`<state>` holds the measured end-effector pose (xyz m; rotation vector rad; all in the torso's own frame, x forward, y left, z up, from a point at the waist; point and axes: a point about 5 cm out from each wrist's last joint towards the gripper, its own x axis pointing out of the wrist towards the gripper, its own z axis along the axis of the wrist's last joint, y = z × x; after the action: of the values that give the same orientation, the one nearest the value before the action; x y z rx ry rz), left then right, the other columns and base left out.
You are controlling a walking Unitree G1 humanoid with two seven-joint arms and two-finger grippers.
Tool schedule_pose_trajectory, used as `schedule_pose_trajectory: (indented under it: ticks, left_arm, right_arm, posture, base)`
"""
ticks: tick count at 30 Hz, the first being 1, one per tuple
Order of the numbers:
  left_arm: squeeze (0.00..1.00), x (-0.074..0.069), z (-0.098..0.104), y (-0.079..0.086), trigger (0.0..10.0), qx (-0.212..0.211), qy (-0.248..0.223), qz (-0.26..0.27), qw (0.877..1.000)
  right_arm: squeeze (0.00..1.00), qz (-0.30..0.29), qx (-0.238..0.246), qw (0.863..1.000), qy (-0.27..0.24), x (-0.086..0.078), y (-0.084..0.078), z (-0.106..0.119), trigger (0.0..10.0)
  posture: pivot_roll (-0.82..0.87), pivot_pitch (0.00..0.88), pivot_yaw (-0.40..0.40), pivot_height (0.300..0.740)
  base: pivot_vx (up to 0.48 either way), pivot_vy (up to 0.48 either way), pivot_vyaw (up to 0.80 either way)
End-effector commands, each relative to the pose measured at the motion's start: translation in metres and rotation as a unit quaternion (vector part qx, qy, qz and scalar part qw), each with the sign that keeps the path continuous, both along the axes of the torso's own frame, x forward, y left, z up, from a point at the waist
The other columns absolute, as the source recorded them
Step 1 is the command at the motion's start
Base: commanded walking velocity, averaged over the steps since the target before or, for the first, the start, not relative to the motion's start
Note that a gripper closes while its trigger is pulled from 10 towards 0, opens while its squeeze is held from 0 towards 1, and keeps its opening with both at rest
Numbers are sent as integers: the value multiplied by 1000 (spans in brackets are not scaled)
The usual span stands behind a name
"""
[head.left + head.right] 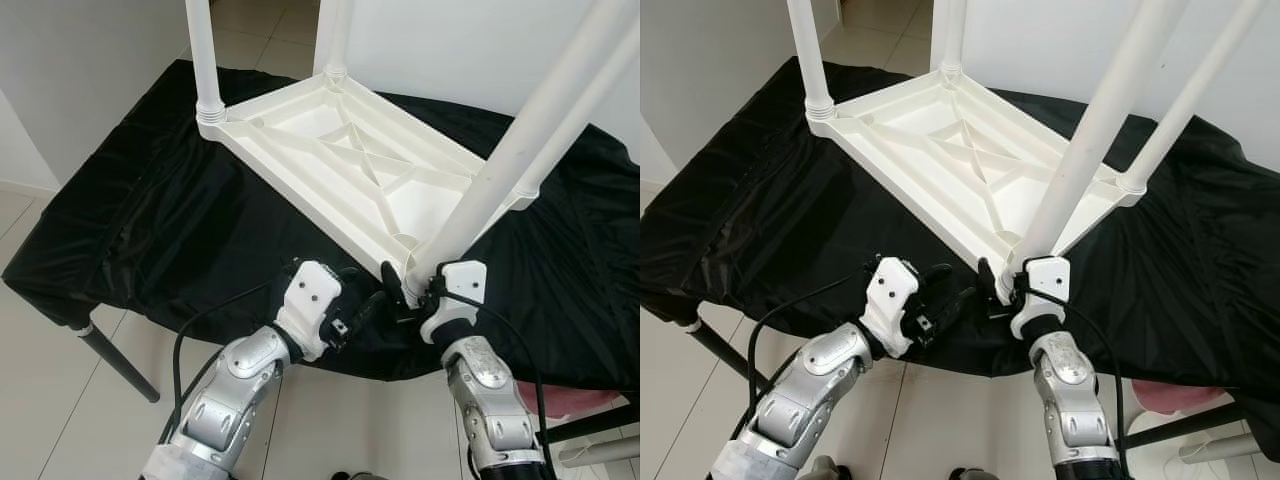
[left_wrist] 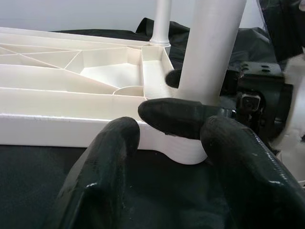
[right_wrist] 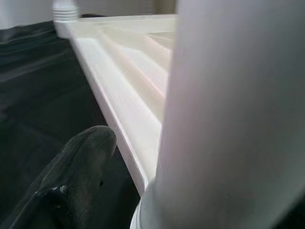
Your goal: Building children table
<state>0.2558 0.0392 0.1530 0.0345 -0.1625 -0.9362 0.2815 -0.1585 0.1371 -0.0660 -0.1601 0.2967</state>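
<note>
1. Left eye view: white tabletop (image 1: 340,160) upside down on black cloth (image 1: 130,220), centre frame, four legs up. Right gripper (image 1: 402,290) open around the near leg (image 1: 520,140) at its socket, lower centre-right. Left gripper (image 1: 372,306) just beside, lower centre.
2. Left wrist view: left fingers (image 2: 109,157) spread, holding nothing, close to the socket.
3. Right wrist view: one finger (image 3: 81,162) beside the leg, lower left.
</note>
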Motion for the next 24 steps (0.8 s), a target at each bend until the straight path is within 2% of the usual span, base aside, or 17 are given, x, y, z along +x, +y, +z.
schedule_pose_trajectory:
  ticks: [1,7,8,9,20,21,22,24]
  left_arm:
    - [0,0,-1,-2,10000,2,1,-6,1000]
    - [0,1,0,-2,10000,3,-1,-6,1000]
    - [0,1,0,-2,10000,3,-2,-5,1000]
    - [0,1,0,-1,10000,2,-2,-3,1000]
    - [0,1,0,0,10000,3,-2,2,1000]
    - [0,1,0,1,10000,3,-2,2,1000]
    - [0,1,0,1,10000,4,-2,1,1000]
    - [0,2,0,1,10000,4,-2,1,1000]
  right_arm:
    - [0,32,-15,999,-7,3,-3,2,10000]
    - [0,81,-44,996,-1,10,-4,1,10000]
    - [0,89,-44,995,2,11,-5,0,2863]
    - [0,93,-47,995,3,12,-5,-1,0]
    - [0,112,-46,993,17,9,-7,-10,0]
    - [0,105,-41,994,17,7,-8,-10,6314]
    - [0,99,-37,994,16,7,-8,-9,10000]
    - [0,87,-32,996,13,7,-9,-8,10000]
  posture:
    - [20,115,-72,740]
    - [24,113,-74,740]
    - [29,111,-77,740]
    - [29,111,-77,740]
    - [39,111,-81,740]
    - [38,111,-78,740]
    - [38,111,-78,740]
    - [36,111,-76,740]
  base:
    - [0,0,0]
    - [0,0,0]
    - [0,0,0]
    - [0,0,0]
    - [0,0,0]
    - [0,0,0]
    - [0,0,0]
    - [0,0,0]
